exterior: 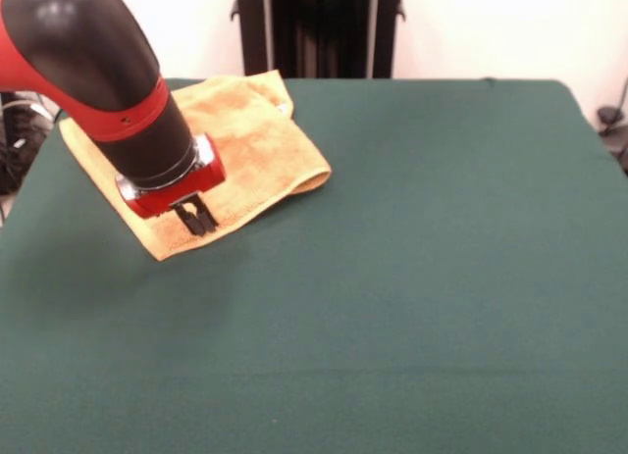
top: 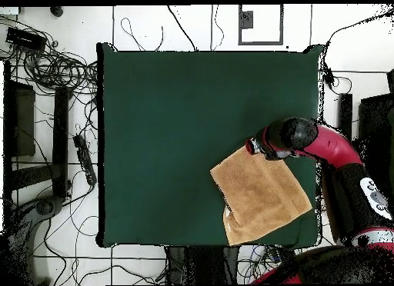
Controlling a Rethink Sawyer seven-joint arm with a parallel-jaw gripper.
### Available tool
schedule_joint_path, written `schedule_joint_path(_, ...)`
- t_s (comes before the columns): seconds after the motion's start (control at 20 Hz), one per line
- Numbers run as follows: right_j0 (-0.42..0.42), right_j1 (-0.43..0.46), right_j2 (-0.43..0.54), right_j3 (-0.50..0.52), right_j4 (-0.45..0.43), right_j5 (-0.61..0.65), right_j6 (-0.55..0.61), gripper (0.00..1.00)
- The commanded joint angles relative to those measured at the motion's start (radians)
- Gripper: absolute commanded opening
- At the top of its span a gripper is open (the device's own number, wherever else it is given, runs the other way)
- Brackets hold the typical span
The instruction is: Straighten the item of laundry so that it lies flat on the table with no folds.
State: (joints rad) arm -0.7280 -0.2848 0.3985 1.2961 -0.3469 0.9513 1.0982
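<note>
Green cloth covers the whole table (exterior: 422, 277), with white wall and a dark pedestal behind it at 12 o'clock in the front view. So the gripper (exterior: 197, 217) is hanging right over the towel's edge, black fingers pointing down and looking pressed close together, tips at or just above the terry; can't tell if they've actually pinched any fabric. Going outward from there, the orange-tan towel (exterior: 257, 145) spreads away toward about 1 o'clock from the gripper in the front view, sitting in the table's far-left corner area. It's clearly not flat: one layer is doubled over another, with a fold edge running diagonally and a rounded flap at its 4 o'clock corner. From overhead the towel sits near the robot's edge of the table, gripper at its 12 o'clock corner. My guess is the next move hinges on dragging that edge away from the towel's bulk, toward the open middle of the table.
</note>
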Motion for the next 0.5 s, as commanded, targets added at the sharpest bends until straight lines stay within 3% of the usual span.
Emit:
schedule_joint_path(0.05, 0.101, 0.180, 0.193, -0.165, -0.061, -0.137, -0.230, 0.00)
schedule_joint_path(0.5, 0.118, 0.215, 0.234, -0.280, -0.111, -0.027, -0.312, 0.00)
